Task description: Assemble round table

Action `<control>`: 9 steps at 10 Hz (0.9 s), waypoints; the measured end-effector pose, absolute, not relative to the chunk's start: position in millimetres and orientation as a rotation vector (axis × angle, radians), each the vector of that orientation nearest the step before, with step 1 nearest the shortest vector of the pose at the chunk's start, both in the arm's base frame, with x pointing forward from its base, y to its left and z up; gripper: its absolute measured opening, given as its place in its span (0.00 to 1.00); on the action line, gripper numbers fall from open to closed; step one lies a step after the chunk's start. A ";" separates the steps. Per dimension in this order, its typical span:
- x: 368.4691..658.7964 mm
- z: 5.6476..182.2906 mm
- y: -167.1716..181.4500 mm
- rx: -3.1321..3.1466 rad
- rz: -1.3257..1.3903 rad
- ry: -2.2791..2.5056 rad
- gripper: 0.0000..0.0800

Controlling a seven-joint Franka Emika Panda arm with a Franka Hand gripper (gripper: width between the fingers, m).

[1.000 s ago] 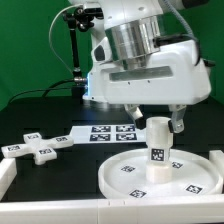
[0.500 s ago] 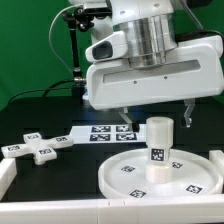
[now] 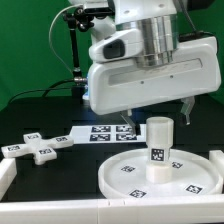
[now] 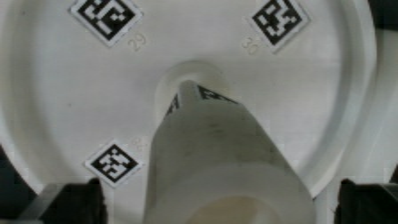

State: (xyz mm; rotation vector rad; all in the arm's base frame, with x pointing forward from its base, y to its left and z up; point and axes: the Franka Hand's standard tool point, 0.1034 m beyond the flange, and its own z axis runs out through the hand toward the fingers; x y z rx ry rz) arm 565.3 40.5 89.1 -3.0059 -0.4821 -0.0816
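The large rimmed round disc point(image 3: 130, 178) lies flat on the table at the exterior view's lower right. The short thick cylinder leg point(image 3: 159, 148) stands upright on its middle. My gripper point(image 3: 156, 114) hangs just above the leg's top, jaws wide open, one finger on each side and clear of it. In the wrist view the leg point(image 4: 214, 150) rises from the disc point(image 4: 187, 40) between my two dark fingertips point(image 4: 75, 205), and my gripper point(image 4: 219, 205) holds nothing. The cross-shaped piece point(image 3: 39, 146) lies flat at the exterior view's left.
The marker board point(image 3: 105, 133) lies behind the disc. A low white wall runs along the front left point(image 3: 6, 176) and at the right edge point(image 3: 215, 160). A black stand with cables point(image 3: 74, 50) rises at the back left.
My gripper has stayed wide open and the hand has turned above the leg. The leg stays upright on the disc. The cross-shaped piece has not moved.
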 end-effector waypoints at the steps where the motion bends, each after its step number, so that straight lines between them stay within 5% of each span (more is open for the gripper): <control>1: 565.1 89.7 40.5 -2.983 -0.068 -0.629 0.81; 9: 567.3 85.3 39.9 -2.642 -0.057 -1.680 0.81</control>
